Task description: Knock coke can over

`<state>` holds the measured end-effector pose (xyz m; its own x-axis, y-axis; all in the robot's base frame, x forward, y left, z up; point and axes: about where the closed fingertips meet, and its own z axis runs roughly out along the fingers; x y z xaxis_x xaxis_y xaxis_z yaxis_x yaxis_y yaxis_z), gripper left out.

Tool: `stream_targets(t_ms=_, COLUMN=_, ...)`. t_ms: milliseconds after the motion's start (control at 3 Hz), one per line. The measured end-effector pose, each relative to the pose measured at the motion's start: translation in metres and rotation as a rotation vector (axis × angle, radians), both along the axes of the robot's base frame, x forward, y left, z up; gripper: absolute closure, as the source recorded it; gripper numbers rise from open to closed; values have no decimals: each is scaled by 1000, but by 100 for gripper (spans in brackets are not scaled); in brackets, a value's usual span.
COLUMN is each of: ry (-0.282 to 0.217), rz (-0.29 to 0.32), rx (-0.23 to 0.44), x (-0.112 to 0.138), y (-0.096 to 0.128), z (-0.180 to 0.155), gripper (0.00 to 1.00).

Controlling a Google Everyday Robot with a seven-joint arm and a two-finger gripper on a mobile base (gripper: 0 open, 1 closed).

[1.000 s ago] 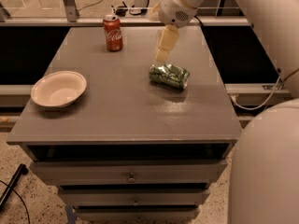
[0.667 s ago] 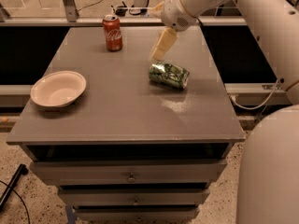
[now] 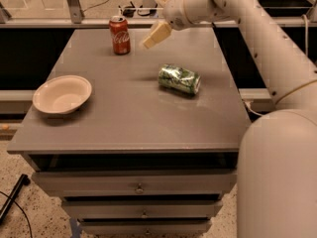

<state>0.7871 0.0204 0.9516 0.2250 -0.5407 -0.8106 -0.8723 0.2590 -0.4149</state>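
The red coke can [image 3: 120,35] stands upright near the back left of the grey table [image 3: 124,113]. My gripper [image 3: 154,36] hangs above the back of the table, a short way to the right of the can and apart from it, with its cream tips pointing down and left toward the can. It holds nothing that I can see.
A green and silver dented can [image 3: 180,78] lies on its side right of the table's middle. A cream bowl [image 3: 62,94] sits at the left. My white arm [image 3: 267,58] reaches in from the right. Drawers [image 3: 138,187] are under the tabletop. A railing runs behind the table.
My gripper has swung left, from above the green can toward the coke can. The cans and the bowl have not moved.
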Motion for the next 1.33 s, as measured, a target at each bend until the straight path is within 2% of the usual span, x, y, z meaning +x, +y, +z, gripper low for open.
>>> stream_targets(t_ms=333, ry=23, rz=-55, rx=122, x=37, y=23, z=3, gripper=0)
stream_targets(t_ms=667, ry=87, rz=-83, rx=207, x=62, y=50, z=-4, gripper=0)
stream_targets(t_ms=1333, ry=283, rz=-107, rx=213, x=73, y=84, z=-49, gripper=0)
